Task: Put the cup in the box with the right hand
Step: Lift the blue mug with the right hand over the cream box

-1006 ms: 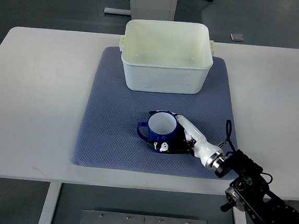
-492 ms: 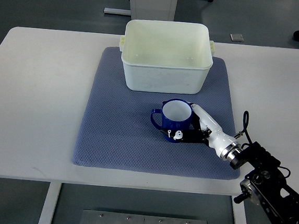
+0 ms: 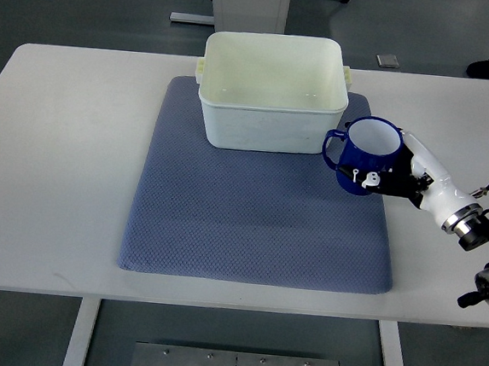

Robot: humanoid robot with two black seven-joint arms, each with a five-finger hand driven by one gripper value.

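The right hand [image 3: 392, 175] grips the cup [image 3: 368, 156], apparently lifted, beside the box [image 3: 270, 130] (right corner). Carrying step; next, move left over the opening, then lower.

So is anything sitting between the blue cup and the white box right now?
No. In the top view, the blue cup, gripped by the right hand, sits just right of the white box; its handle overlaps the box's right edge.
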